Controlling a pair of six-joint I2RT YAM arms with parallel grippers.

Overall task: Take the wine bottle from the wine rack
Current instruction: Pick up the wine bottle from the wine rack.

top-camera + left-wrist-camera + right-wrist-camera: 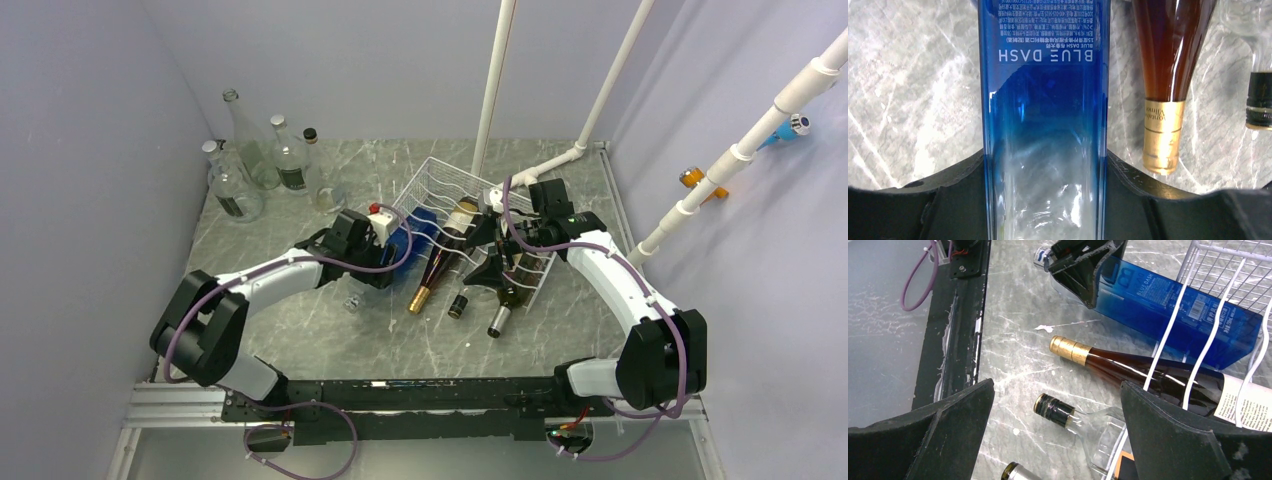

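4 bottles (440,255) on wine rack (440,180); left gripper (1045,165) clamped on Blue Dash bottle (1045,100). Over the rack, right gripper (1057,390) spread wide.

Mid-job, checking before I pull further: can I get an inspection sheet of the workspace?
Surface: marble-patterned table, a few white flecks.
Job's things: blue bottle lies with its far end inside the wine rack.
Clutter: amber bottle, clear bottle and silver-capped bottle poke out of the rack; empty glass bottles stand rear left.
Grippers: left gripper shut on the blue bottle's clear end; right gripper open, holding nothing.
Cables: purple cables run along both arms; no snag seen.
Surroundings: white pipes, plain walls.
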